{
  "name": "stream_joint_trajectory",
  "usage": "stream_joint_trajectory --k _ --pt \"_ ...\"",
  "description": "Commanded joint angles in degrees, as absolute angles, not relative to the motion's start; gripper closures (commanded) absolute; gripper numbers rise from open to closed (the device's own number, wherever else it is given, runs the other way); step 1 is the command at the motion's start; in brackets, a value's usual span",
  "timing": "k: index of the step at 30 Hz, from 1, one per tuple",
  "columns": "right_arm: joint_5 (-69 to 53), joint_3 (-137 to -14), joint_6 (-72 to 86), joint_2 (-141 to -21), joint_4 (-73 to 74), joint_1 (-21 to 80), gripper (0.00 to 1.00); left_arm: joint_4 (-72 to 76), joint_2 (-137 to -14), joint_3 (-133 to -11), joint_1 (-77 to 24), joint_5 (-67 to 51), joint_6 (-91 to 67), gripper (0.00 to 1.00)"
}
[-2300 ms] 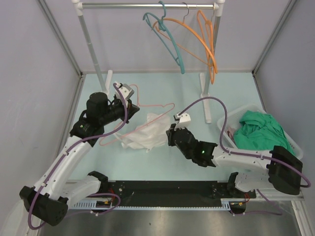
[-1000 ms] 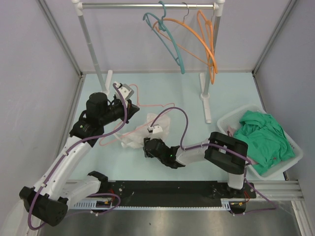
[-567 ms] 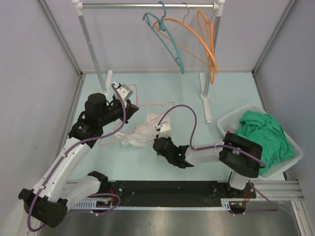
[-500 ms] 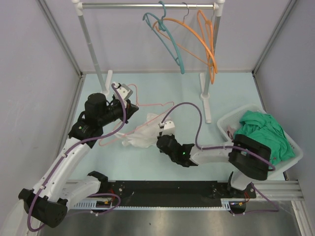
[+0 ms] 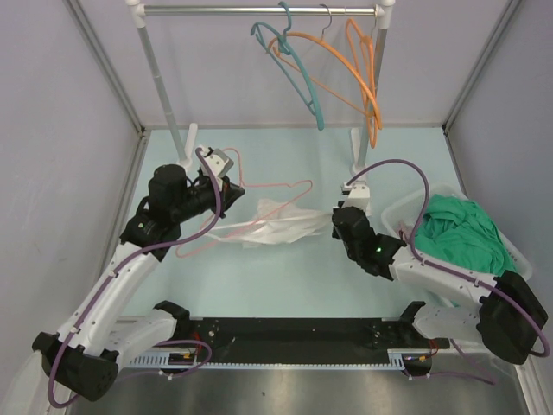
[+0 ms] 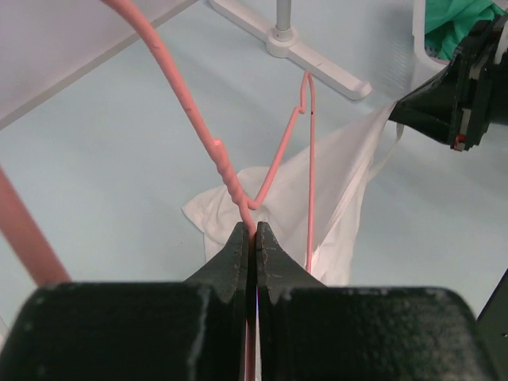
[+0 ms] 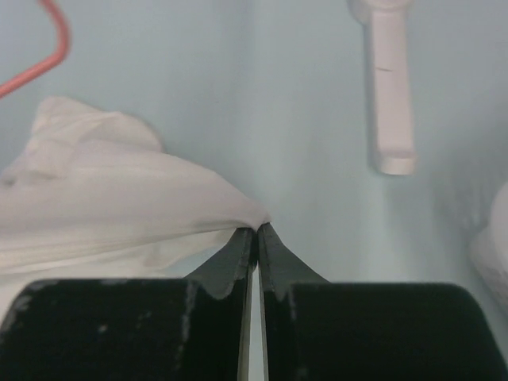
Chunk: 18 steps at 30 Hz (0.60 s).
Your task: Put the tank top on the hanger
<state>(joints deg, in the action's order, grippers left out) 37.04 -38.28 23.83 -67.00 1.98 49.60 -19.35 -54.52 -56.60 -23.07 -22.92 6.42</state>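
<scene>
The white tank top (image 5: 275,225) is stretched out with its right end lifted off the table, and part of the pale pink hanger (image 5: 276,185) runs over it. My left gripper (image 5: 228,185) is shut on the hanger's neck (image 6: 184,94), holding it tilted above the cloth (image 6: 341,182). My right gripper (image 5: 335,223) is at the top's right end. In the right wrist view its jaws (image 7: 255,230) are shut on a pinched edge of the white fabric (image 7: 119,198). A curve of the hanger (image 7: 57,48) shows at the upper left of that view.
A clothes rail at the back carries a teal hanger (image 5: 298,78) and orange hangers (image 5: 370,82). Its white foot (image 5: 360,177) stands just beyond my right gripper. A white bin (image 5: 520,252) with a green garment (image 5: 458,233) sits at the right.
My right gripper has shut on the tank top's edge and moved right, drawing the cloth out toward the rail's foot. The left arm and hanger have stayed put.
</scene>
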Motion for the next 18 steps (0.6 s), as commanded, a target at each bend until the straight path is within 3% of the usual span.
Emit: stream_joint_trajectory --k 1,8,10,11,14,18 --pt "35.9 -36.9 21.4 -64.0 3.8 44.6 0.92 -16.7 -53.3 -56.3 -22.7 -24.4 5.8 0.96" --pt "25.1 -33.7 23.3 -66.1 -2.0 40.7 0.84 -16.0 -54.1 -55.9 -22.8 -27.7 4.9 0.96" --pt "21.9 -33.5 23.6 -67.2 -2.6 40.3 0.77 -15.6 -54.7 -55.8 -22.8 -28.7 4.1 0.96" --pt "21.2 -33.6 23.8 -67.5 -2.6 40.2 0.65 -15.4 -55.0 -55.7 -22.9 -29.3 4.0 0.96" --pt "17.7 -33.6 25.9 -67.3 -2.4 40.1 0.45 -14.9 -56.1 -55.7 -23.9 -29.7 3.1 0.97" --pt "9.7 -30.7 31.6 -66.2 -3.8 40.2 0.37 -14.9 -57.7 -55.8 -25.7 -28.3 2.7 0.98"
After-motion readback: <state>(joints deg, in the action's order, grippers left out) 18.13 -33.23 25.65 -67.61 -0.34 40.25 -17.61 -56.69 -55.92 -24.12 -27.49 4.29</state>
